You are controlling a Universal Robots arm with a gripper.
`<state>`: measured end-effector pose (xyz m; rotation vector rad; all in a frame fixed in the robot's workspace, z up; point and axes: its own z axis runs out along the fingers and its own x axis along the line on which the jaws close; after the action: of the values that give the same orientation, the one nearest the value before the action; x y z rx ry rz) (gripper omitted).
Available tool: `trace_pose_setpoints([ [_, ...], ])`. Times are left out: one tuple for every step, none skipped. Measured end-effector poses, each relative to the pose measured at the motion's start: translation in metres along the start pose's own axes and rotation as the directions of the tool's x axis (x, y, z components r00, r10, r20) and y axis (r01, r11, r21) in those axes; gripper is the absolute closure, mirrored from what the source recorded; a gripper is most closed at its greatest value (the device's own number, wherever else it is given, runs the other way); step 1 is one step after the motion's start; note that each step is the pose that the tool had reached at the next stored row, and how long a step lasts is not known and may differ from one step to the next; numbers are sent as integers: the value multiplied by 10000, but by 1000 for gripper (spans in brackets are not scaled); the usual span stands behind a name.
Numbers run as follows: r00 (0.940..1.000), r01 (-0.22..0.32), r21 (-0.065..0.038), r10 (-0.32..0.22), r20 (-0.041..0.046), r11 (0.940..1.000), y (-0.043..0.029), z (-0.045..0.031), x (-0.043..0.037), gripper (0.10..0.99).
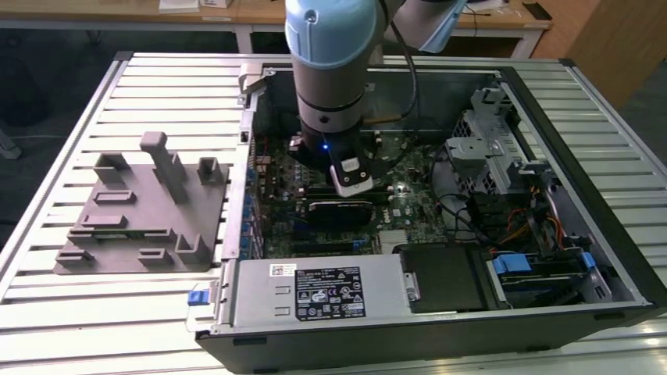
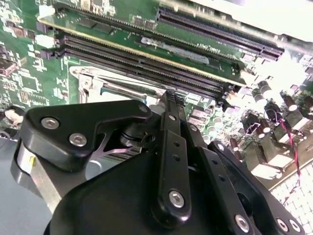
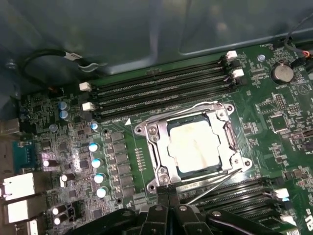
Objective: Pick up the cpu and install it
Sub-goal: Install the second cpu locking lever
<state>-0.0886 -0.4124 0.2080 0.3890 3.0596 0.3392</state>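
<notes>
Cpu (image 3: 199, 146) apparently seated in socket (image 3: 155, 142).

Work surface: a pale aluminium table top of parallel slatted profiles (image 1: 94, 312), seen in the exterior view. Two items rest directly on it. A flat grey plastic fixture plate with upright blocks and posts (image 1: 146, 215) lies toward the table's edge at the exterior view's left, clear of that edge. Just beside it, toward the exterior view's right, a black-framed desktop computer case with its side panel off (image 1: 417, 312) lies on its side, open face up, extending close to the table's near edge and its edge at the exterior view's right.
</notes>
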Motion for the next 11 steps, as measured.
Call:
trace_pose_setpoints([
  [10000, -1, 0, 1, 0, 10000, -10, -2, -5, 980],
  [10000, -1, -1, 1, 0, 10000, -18, -5, -9, 980],
  [10000, -1, 1, 1, 0, 10000, -22, -8, -11, 980],
  [10000, -2, 6, 2, 1, 10000, -22, -16, -12, 980],
  [10000, -3, 3, 3, 0, 10000, -20, -22, -12, 980],
  [10000, -2, 0, 2, 0, 10000, -17, -31, -12, 980],
  [10000, -1, 0, 1, 0, 10000, -15, -40, -13, 980],
  [10000, -2, 1, 2, -1, 10000, -13, -49, -14, 980],
  [10000, -1, 0, 1, -1, 10000, -11, -58, -15, 980],
  [10000, -2, 1, 2, -3, 10000, -9, -65, -17, 980],
  [10000, -2, -1, 2, -5, 10000, -12, -66, -22, 980],
])
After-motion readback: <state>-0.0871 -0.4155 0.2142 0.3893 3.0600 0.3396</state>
